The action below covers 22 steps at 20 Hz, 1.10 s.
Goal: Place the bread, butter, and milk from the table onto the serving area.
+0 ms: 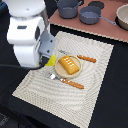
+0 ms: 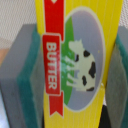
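My gripper [image 2: 75, 70] is shut on the butter [image 2: 80, 60], a yellow box with a red "BUTTER" ribbon and a cow picture. Its green-lined grey pads [image 2: 22, 75] press both sides of the box. In the exterior view the butter [image 1: 50, 61] shows as a yellow corner under the white arm, over the edge of the serving area [image 1: 95, 95] at that view's left. The bread [image 1: 69, 65] lies on a round plate [image 1: 59, 71] in the middle of the striped mat. The milk is out of view.
A knife [image 1: 86, 58] and a fork [image 1: 66, 81] with orange handles lie on either side of the plate. A brownish-pink board [image 1: 107, 30] at the back carries dark pots [image 1: 90, 14] and a bowl [image 1: 123, 16]. The table around the mat is black.
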Motion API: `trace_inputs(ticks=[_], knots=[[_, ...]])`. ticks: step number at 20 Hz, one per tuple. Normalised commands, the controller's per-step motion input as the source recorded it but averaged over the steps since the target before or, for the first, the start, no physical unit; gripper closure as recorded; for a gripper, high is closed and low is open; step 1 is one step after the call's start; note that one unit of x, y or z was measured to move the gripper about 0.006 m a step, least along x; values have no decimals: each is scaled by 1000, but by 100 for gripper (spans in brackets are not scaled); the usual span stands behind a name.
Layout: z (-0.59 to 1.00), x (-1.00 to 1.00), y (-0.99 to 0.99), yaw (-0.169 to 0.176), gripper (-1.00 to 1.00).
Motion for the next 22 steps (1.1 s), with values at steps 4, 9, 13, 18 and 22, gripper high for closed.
trace_inputs(ticks=[4,9,13,18,22], knots=[[0,710,-596,-32,100],[-5,727,-581,-34,100],[-132,807,-476,-40,100],[-261,756,-293,-39,100],[-56,738,-169,-32,-100]])
